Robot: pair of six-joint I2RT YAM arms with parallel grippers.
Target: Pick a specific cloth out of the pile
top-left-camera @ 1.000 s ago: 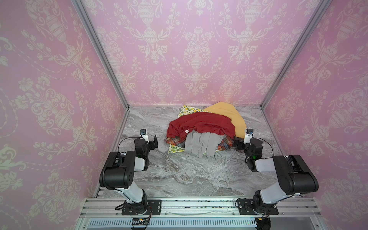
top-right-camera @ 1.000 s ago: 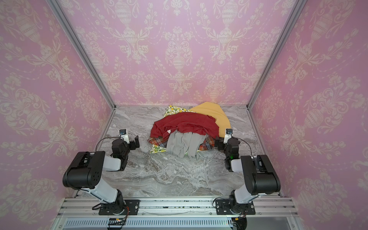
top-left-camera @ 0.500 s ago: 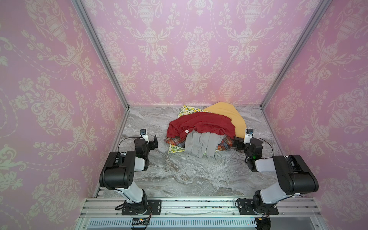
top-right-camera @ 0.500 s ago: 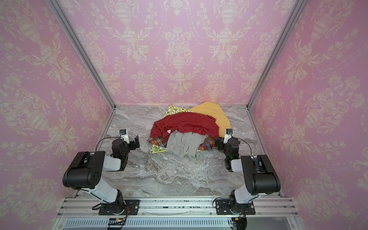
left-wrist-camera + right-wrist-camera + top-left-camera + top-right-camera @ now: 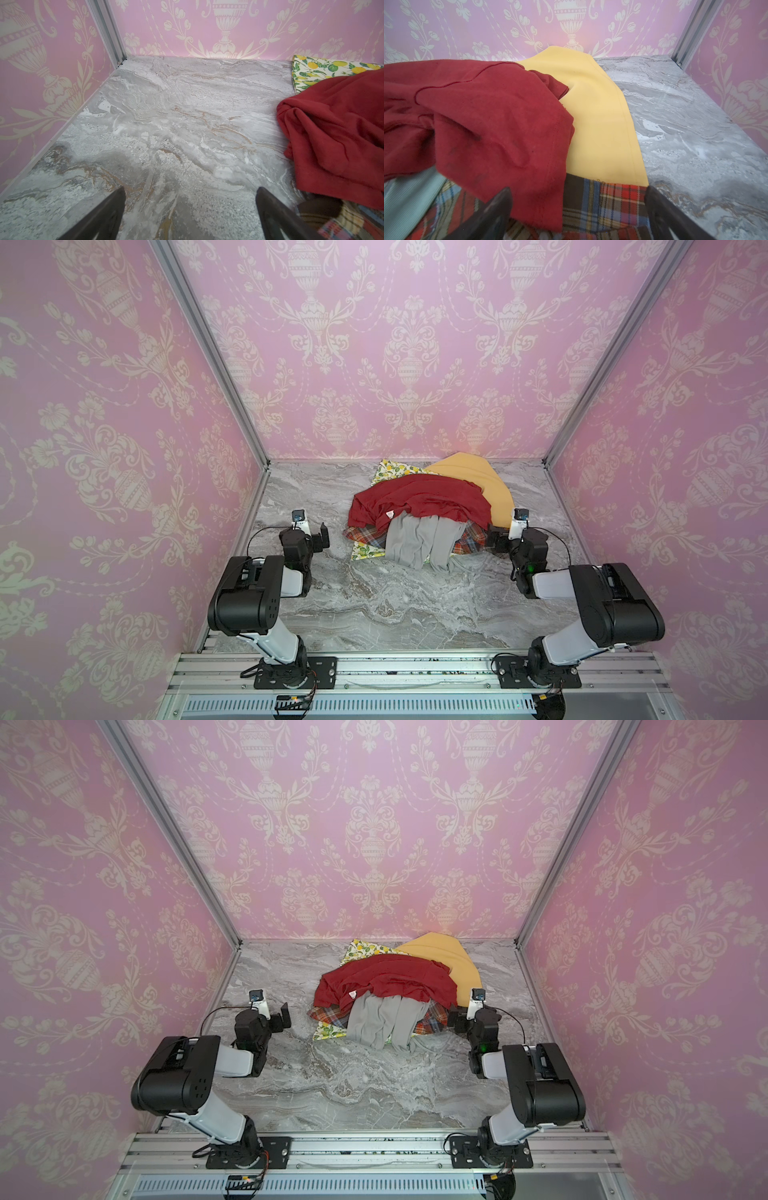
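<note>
Taking 12 o'clock as the back wall in both top views, the left gripper (image 5: 318, 537) sits at 9 o'clock of the pile (image 5: 419, 506), near it but apart. Its claw is released and empty over the grey marble-patterned tabletop (image 5: 166, 116). In the pile, a white lemon-print cloth (image 5: 390, 468) shows at 11 o'clock and a mustard-yellow cloth (image 5: 473, 477) at 1 o'clock. A dark red shirt with a small white tag (image 5: 424, 497) lies across the top, and an orange-blue plaid shirt (image 5: 361, 533) peeks out beneath it. The plain light-grey jersey cloth (image 5: 415, 543) hangs in long folds from under the red shirt at the pile's 6 o'clock edge, its end on the tabletop. At 3 o'clock the right gripper (image 5: 494, 537) is just beside the pile. Its claw is released, grasping nothing, with plaid fabric (image 5: 602, 199) and the red shirt's hem (image 5: 529, 166) between its spread jaws.
</note>
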